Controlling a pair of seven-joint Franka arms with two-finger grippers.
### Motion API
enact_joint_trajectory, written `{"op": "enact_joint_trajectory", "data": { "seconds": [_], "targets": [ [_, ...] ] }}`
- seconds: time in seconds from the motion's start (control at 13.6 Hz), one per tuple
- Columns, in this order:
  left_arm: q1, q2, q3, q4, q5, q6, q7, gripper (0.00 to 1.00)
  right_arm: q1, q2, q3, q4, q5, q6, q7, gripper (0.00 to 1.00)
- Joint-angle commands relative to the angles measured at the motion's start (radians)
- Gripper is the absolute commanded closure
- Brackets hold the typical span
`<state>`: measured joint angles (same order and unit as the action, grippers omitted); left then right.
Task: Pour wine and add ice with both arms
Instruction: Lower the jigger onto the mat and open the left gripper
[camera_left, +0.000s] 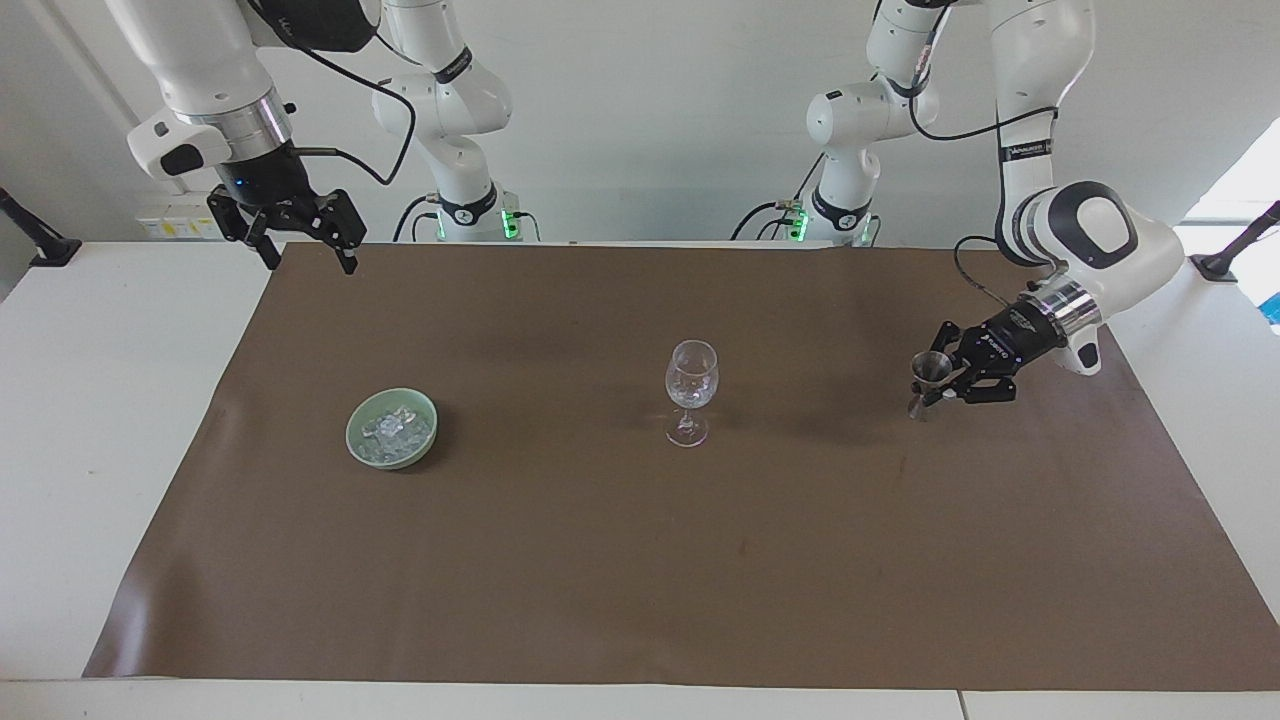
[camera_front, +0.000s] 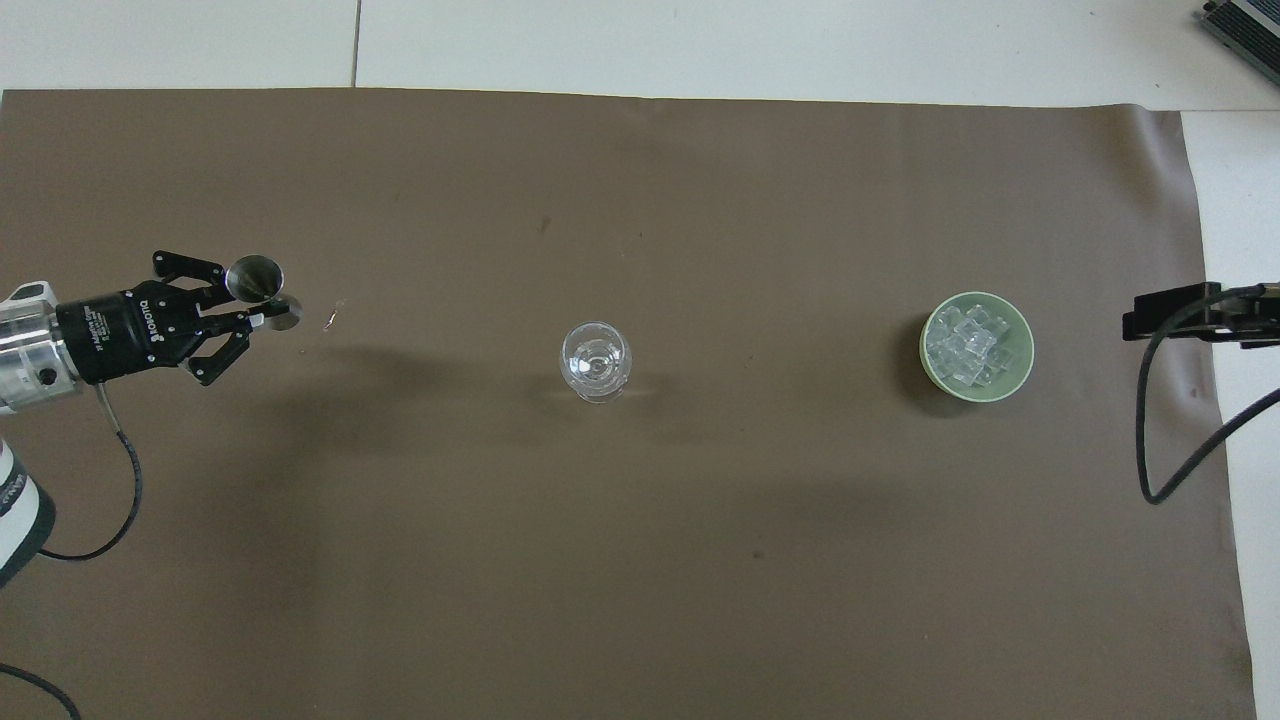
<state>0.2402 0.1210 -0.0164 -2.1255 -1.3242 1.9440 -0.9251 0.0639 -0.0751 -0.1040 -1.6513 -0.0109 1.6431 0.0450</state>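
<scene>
brightness: I see an evenly lit scene, bright in both views.
light source: daylight glares white at the facing view's edge by the left arm's end.
shadows: soft ones lie on the brown mat (camera_left: 600, 560) beside the wine glass (camera_left: 691, 390) and the green bowl (camera_left: 392, 428).
glare: the glass and the ice (camera_front: 968, 346) glint.
sharpness: I find both views crisp, edges straight.
</scene>
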Motion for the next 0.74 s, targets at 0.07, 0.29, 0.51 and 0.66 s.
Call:
{"op": "enact_joint_trajectory", "data": {
  "seconds": [0.07,0.29,0.51,0.66],
  "targets": [
    [0.07,0.054,-0.01,-0.005,-0.084,-0.048,-0.023,1.0,-0.003,-0.018,0.001,-0.015,0.014,-0.014,-0.027,0.0],
    [0.108,0.058,-0.01,-0.074,-0.176,-0.045,-0.021,1.0,-0.001,-0.018,0.001,-0.015,0.014,-0.014,-0.025,0.0],
    [0.111,0.06,-0.01,-0.118,-0.255,-0.042,-0.014,1.0,-0.003,-0.018,0.001,-0.015,0.014,-0.014,-0.025,0.0],
    [0.113,0.062,-0.01,-0.125,-0.266,-0.04,-0.002,1.0,-0.003,-0.018,0.001,-0.015,0.014,-0.014,-0.025,0.0]
  ]
}}
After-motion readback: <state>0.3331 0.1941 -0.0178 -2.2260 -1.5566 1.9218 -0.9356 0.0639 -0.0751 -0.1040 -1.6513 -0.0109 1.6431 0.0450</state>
